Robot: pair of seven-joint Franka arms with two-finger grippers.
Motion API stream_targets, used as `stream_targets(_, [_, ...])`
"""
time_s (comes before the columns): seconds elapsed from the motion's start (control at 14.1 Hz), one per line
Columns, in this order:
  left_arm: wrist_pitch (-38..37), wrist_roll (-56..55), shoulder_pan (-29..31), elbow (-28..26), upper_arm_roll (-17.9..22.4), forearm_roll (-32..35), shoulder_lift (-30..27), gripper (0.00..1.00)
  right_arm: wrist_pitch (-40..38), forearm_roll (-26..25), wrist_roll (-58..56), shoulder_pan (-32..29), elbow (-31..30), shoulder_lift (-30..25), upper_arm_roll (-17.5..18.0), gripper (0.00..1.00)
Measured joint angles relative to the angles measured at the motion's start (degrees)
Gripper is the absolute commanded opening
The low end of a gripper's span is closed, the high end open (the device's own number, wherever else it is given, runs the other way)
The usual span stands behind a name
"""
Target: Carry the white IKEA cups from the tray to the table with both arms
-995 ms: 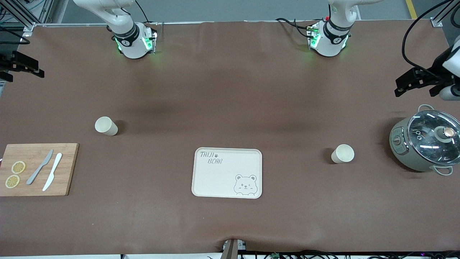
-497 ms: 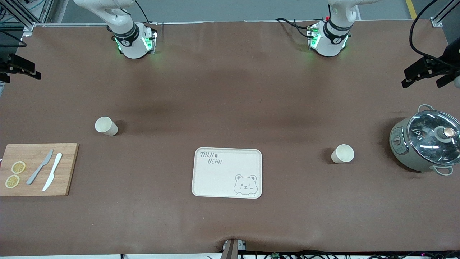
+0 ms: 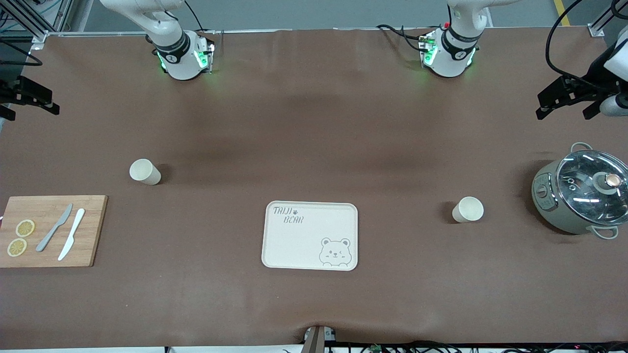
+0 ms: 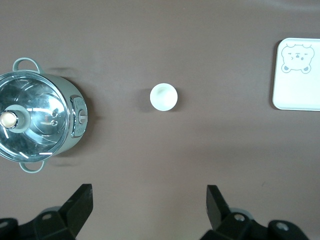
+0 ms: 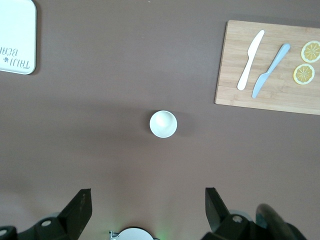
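Fingers first, front view: left gripper (image 3: 564, 100) hangs at the frame's right edge near the left arm's end, over bare desk (image 3: 314, 122), above the pot; its fingers are spread w/ nothing between them. Right gripper (image 3: 29, 98) sits at the frame's edge by the right arm's end, partly cut off, over the desk edge; fingers can't be read from here. One white cup (image 3: 144, 171) stands upright mid-frame toward the right arm's end, just farther from the camera than the bamboo cutting board (image 3: 93, 230), which carries a grey knife (image 3: 54, 228), a white knife (image 3: 71, 234) & two lemon slices (image 3: 20, 237). Second white cup (image 3: 467, 210) stands upright toward the left arm's end, between the bear-printed tray (image 3: 294, 245) in lower centre and the grey-green pot w/ glass lid (image 3: 581, 193).

Left wrist view: two black fingers (image 4: 80, 205) wide apart at the bottom of the frame, empty. Cup centred in frame, pot beside it at frame edge, tray corner at the other edge.

Right wrist view: fingers (image 5: 80, 207) also wide apart, holding nothing. Cup at frame centre, cutting board in upper corner, tray corner in the other upper corner.
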Motion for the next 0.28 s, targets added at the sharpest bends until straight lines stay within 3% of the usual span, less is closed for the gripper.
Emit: stream_targets(0.28, [-0.1,0.0,0.0,0.5,0.0,0.0,0.0,1.00,-0.1,0.0,0.0,1.3,0.0,0.0,0.1,1.00])
